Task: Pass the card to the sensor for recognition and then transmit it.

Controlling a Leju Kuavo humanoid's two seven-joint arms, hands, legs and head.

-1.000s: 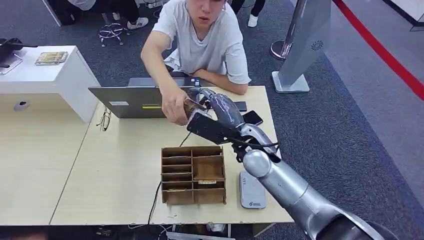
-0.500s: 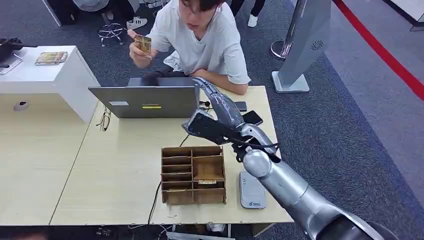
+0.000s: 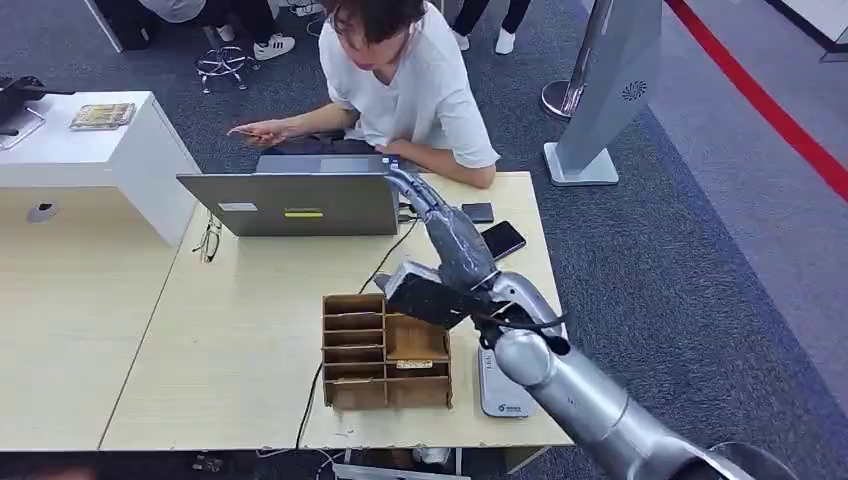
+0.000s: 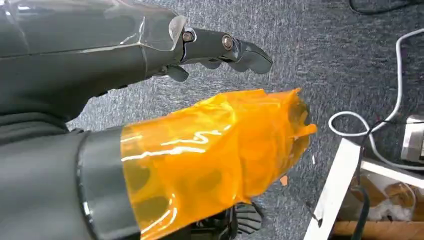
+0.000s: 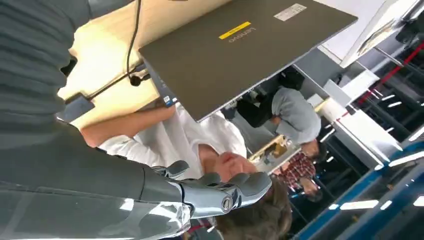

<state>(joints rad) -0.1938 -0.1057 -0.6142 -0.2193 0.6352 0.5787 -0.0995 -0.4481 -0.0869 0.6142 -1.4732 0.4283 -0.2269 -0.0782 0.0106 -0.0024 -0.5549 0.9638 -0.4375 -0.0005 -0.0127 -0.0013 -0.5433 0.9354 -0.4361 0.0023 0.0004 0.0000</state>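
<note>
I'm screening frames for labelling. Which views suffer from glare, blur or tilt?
Head view: even light, sharp, laptop readable. Left wrist view: glare streaks on the orange film wrapping the left hand. Right wrist view: turned sideways, right hand soft, background ceiling lights bright.

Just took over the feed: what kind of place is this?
Probably an office or demo hall: a grey laptop on a light wooden desk, grey carpet, and a red barrier belt.
</note>
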